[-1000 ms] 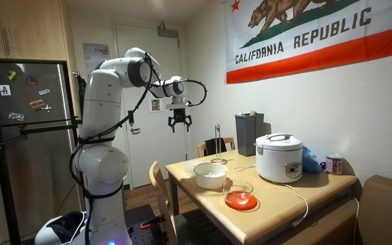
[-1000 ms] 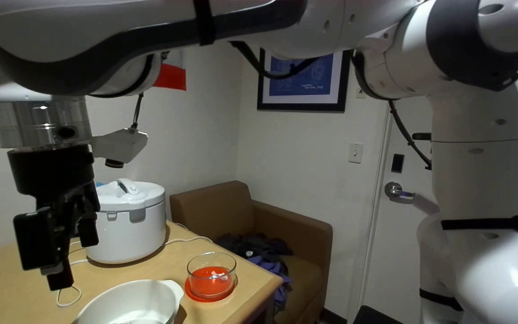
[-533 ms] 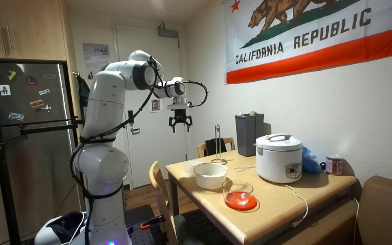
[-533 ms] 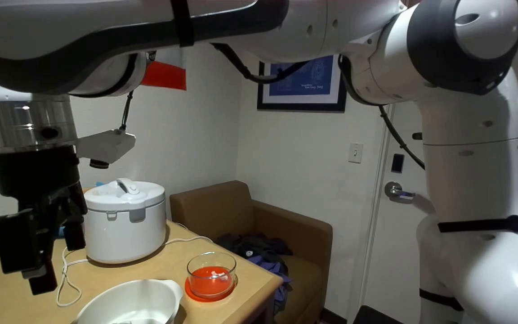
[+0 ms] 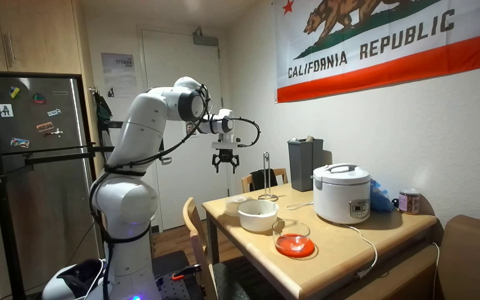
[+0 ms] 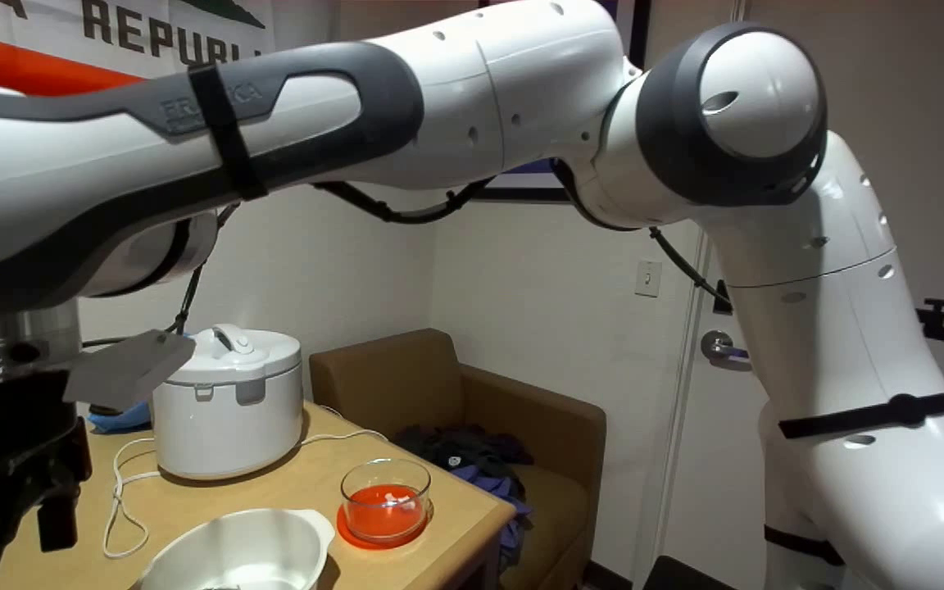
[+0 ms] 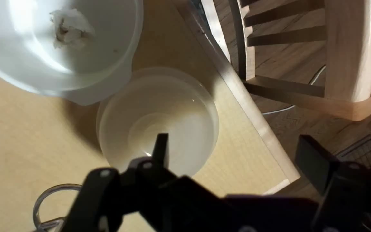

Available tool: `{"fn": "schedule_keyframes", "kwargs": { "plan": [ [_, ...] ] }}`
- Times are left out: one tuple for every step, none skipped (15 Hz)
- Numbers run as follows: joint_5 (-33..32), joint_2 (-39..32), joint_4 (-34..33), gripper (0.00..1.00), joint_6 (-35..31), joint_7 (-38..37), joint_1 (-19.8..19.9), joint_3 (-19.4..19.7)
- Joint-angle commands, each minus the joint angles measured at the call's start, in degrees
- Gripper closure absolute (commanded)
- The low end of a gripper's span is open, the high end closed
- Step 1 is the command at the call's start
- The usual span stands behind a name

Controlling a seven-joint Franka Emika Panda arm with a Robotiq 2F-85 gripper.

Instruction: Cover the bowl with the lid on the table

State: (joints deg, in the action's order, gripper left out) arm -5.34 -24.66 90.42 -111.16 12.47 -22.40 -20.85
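Light wooden table (image 5: 329, 239), flag (image 5: 390, 58) on pale wall (image 5: 398, 133), bowl (image 5: 258, 221) beside lid (image 7: 185, 129), jaws spread above.

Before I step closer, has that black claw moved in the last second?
Yes: judged against the gray bin in an exterior view, the gripper has moved down and slightly toward it.

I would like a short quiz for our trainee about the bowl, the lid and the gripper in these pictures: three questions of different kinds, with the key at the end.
1. True or false: the cream bowl stands uncovered on the table.
2. Open question: in the wrist view, what lies inside the cream bowl?
3. Fill the gap: the whitish lid lies beside the cream bowl, and the gripper is ____, holding nothing.
Key: 1, true; 2, a crumpled whitish scrap; 3, open.
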Motion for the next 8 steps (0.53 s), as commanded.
{"fn": "schedule_keyframes", "kwargs": {
  "plan": [
    [0.26, -6.98, -6.64, 0.00, -0.97, 2.21, -1.08, 0.78],
    [-0.08, -8.71, -8.21, 0.00, -0.77, 2.28, -1.41, 1.06],
    [-0.31, -10.38, -9.73, 0.00, -0.64, 2.11, -1.74, 1.36],
    [-0.72, -11.96, -11.41, 0.00, -0.34, 1.95, -2.16, 1.71],
    [-0.96, -13.35, -12.94, 0.00, 0.02, 1.84, -2.53, 2.04],
    [-1.05, -14.81, -14.52, 0.00, 0.06, 1.78, -2.87, 2.28],
    [-1.29, -16.06, -15.86, 0.00, -0.24, 1.58, -3.30, 2.66],
    [-1.44, -17.52, -17.28, 0.00, -0.50, 1.36, -3.66, 2.98]
  ]
}}
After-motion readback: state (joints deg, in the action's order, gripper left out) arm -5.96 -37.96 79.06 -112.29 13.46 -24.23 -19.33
